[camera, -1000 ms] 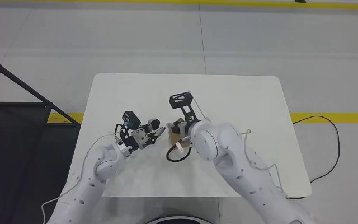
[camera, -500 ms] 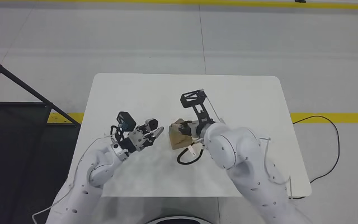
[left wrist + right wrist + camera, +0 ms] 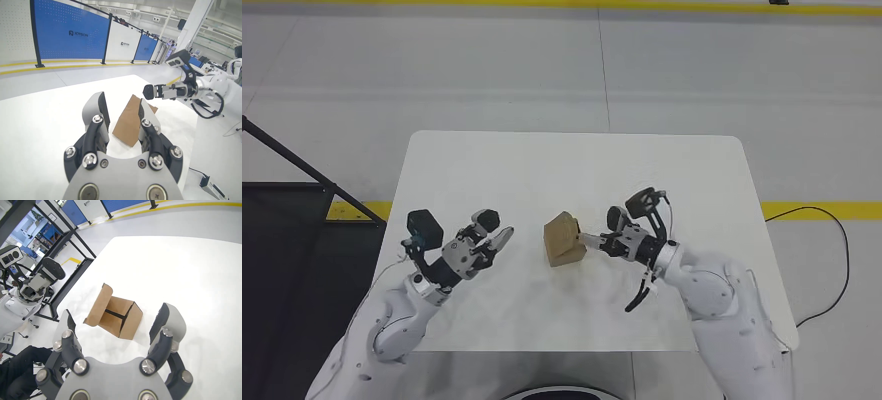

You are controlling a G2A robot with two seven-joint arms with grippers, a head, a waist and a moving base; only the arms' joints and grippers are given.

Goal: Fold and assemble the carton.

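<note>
A small brown carton (image 3: 563, 241) lies in the middle of the white table (image 3: 642, 170), touched by neither gripper. One end is open in the right wrist view, where the carton (image 3: 130, 321) shows a raised flap and inner flaps folded in. My left gripper (image 3: 492, 238) hovers a short way to its left, open and empty; in its own view the carton (image 3: 126, 123) sits just beyond the left gripper (image 3: 122, 108). My right gripper (image 3: 597, 234) is close on the carton's right, open and empty, facing the open end. In its own view the right gripper (image 3: 115, 319) frames the carton.
A black frame (image 3: 282, 250) stands off the table's left edge. A cable (image 3: 832, 250) runs along the floor to the right. The far half of the table is bare white surface.
The right arm has swung off the carton to its right side, uncovering it. The left arm has drawn back to the left. The carton now stands free.
</note>
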